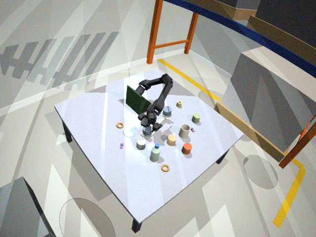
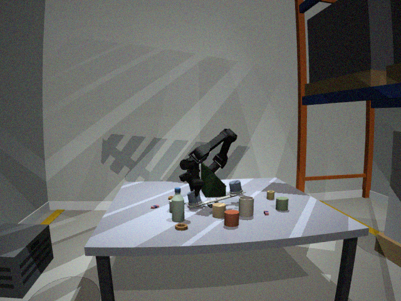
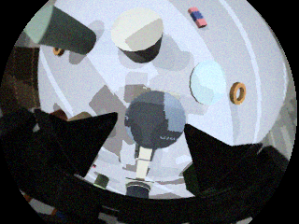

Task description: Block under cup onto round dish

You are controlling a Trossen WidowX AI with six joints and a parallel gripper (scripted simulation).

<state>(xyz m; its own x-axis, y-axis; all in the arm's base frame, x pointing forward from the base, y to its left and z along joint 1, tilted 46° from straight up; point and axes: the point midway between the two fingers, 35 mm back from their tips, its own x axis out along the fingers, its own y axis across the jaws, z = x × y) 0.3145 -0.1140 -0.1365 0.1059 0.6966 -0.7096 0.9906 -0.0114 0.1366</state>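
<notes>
A blue-grey cup [image 1: 147, 131] [image 2: 193, 197] [image 3: 154, 120] stands upside down on the near, lower end of the balance [image 1: 161, 120] [image 2: 223, 197] [image 3: 143, 163], tilted with it. The identical second cup [image 1: 167, 111] [image 2: 235, 187] [image 3: 137, 190] stands on the far, raised end. My gripper [image 1: 151, 126] [image 2: 195, 192] [image 3: 151, 121] is open and empty, pointing down just over the near cup, with a fingertip on either side of it in the wrist view. The pale round dish [image 1: 129, 132] [image 3: 207, 82] lies beside the near end with nothing on it. A small pink-and-blue block shows.
A whitish cylinder [image 1: 140, 144] [image 3: 137, 33] and a green bottle [image 1: 154, 154] [image 2: 177, 207] [image 3: 61, 30] stand near the low end. A dark green panel [image 1: 136, 100] [image 2: 212, 182] stands beside the arm. A tan cylinder [image 1: 171, 140] and a beige cup [image 1: 184, 131] stand on the other side of the balance.
</notes>
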